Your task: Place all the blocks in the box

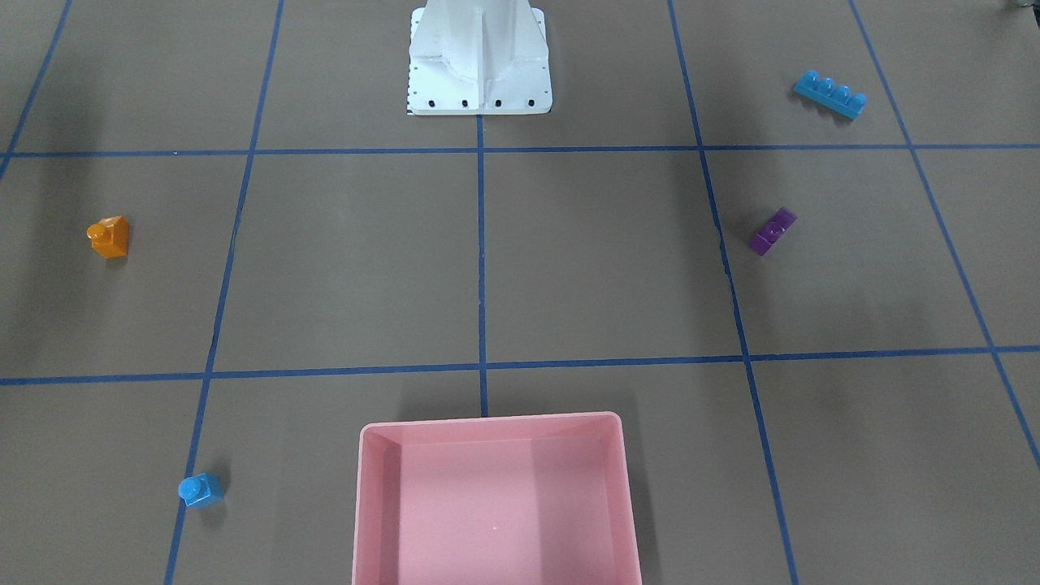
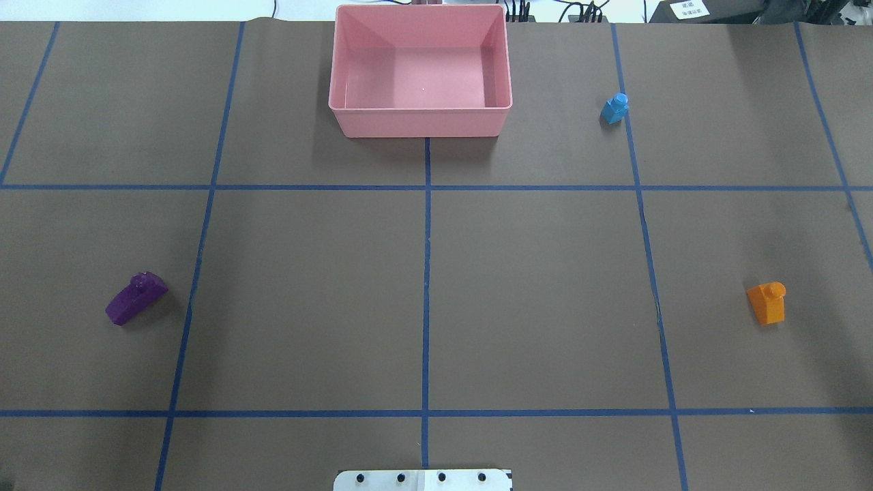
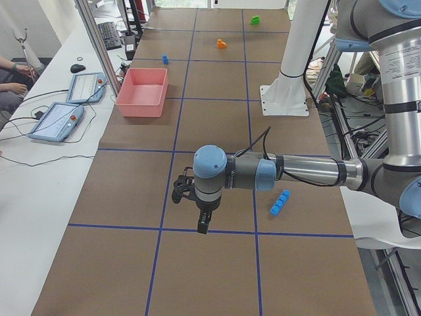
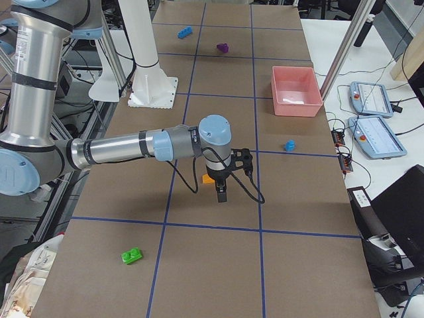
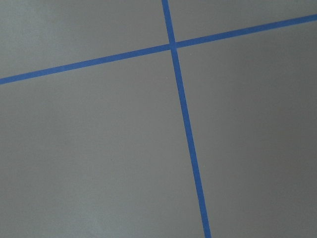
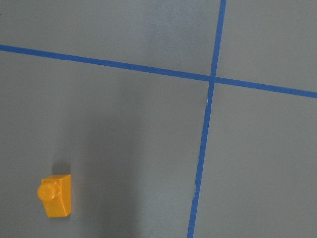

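One wide table (image 2: 307,300), papered brown and ruled into squares by blue tape, fills every view; over it we see two grey arms reaching out level, the left arm (image 3: 302,172) above its own half and the right arm (image 4: 119,149) above the other, which we judge shares the bricks out between them; the white robot base (image 1: 479,61) stands at the middle of the robot's side; opposite it, on the centre line by the far edge, sits the pink box (image 2: 419,124), a spot we take to be within reach of both arms, and no brick lies in it; the left gripper (image 3: 204,227) hangs pointing down above the paper near a tape line, clear of the surface, and its wrist camera shows only paper and tape; the right gripper (image 4: 222,197) hangs likewise just beside the orange block (image 2: 767,303), we judge to line up a first pick; both pairs of fingers are spread open; the bricks rest well apart, one to a square; the long blue block (image 1: 829,94) and the purple block (image 2: 136,298) lie on the robot's left; the green block (image 4: 132,255), the orange one and the small blue block (image 2: 615,109) lie on its right, the last nearest the box.
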Controlling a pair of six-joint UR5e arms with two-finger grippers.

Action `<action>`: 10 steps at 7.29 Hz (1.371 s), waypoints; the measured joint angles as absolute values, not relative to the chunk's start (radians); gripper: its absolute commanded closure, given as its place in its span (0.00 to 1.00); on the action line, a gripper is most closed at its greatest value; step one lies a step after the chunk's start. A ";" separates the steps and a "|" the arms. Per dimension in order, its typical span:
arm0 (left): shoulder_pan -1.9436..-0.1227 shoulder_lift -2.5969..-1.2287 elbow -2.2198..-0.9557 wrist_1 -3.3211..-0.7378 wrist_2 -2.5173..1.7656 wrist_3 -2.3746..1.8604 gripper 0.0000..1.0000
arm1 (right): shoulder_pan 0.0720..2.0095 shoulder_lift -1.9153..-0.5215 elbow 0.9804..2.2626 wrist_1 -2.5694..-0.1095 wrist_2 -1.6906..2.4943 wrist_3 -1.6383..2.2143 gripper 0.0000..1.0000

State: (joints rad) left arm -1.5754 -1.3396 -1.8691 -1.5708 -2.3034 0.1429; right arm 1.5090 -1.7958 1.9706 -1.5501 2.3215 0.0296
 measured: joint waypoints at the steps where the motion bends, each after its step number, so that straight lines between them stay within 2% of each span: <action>1: -1.576 -1.338 -1.872 -1.572 -2.310 0.143 0.00 | 1.509 -1.800 1.964 -1.529 2.322 0.030 0.00; 6: -1.576 -1.354 -1.899 -1.658 -2.332 0.140 0.00 | 1.455 -1.791 1.960 -1.491 2.329 0.068 0.00; 10: -1.556 -1.411 -1.827 -1.701 -2.399 0.137 0.00 | 1.206 -1.790 1.937 -1.271 2.315 0.432 0.00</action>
State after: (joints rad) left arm -1.5563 -1.4106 -1.8275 -1.7009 -2.3992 0.1374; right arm 1.2055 -1.7901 1.9366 -1.2715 2.3154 0.4321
